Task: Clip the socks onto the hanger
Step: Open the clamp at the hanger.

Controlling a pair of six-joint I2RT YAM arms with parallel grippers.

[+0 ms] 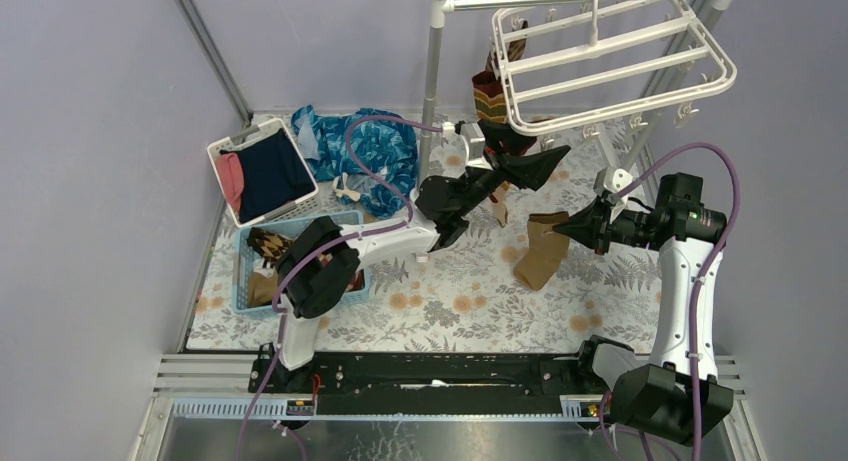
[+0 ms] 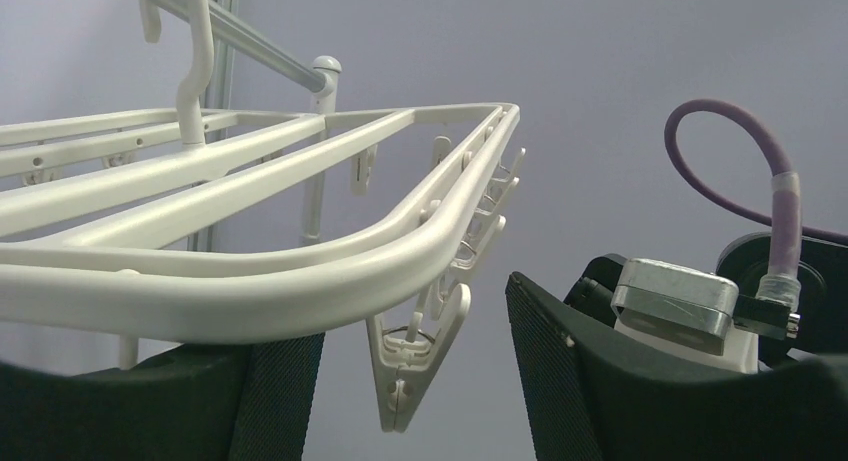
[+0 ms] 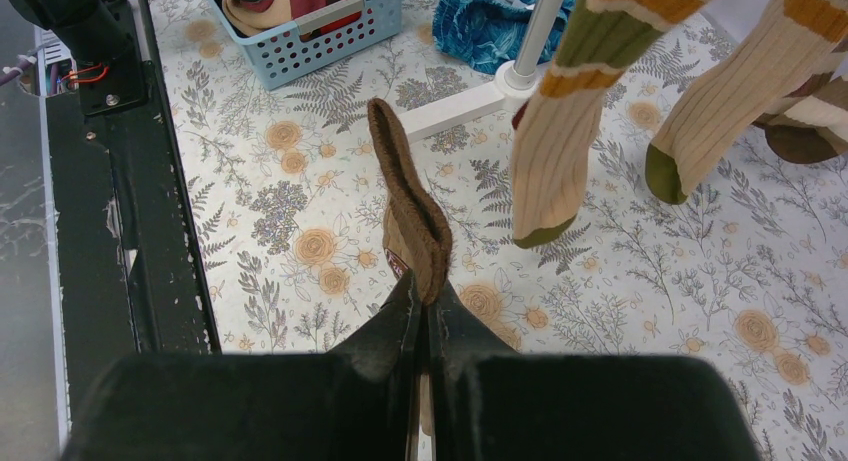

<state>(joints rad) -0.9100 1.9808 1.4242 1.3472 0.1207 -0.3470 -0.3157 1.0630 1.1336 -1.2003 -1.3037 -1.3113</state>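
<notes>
The white hanger (image 1: 610, 61) hangs from the rack at the upper right. My left gripper (image 1: 522, 153) is raised under its near left corner. It is open, with one dangling clip (image 2: 415, 366) between its fingers (image 2: 560, 381) and touching neither; the hanger's rim (image 2: 250, 281) runs just above. My right gripper (image 1: 564, 224) is shut on the cuff of a brown sock (image 3: 410, 211), which droops to the floral mat (image 1: 543, 253). Tan socks with green and orange bands (image 3: 545, 151) hang from the hanger beyond it. A striped sock (image 1: 490, 93) hangs at the hanger's left.
The rack pole (image 1: 432, 81) stands left of the hanger, its foot (image 3: 470, 106) on the mat. A blue patterned cloth (image 1: 370, 151) lies behind. At left are a white basket (image 1: 222, 146) of navy and pink clothes and a blue basket (image 1: 243, 271) of socks. A black rail (image 1: 440, 371) runs along the near edge.
</notes>
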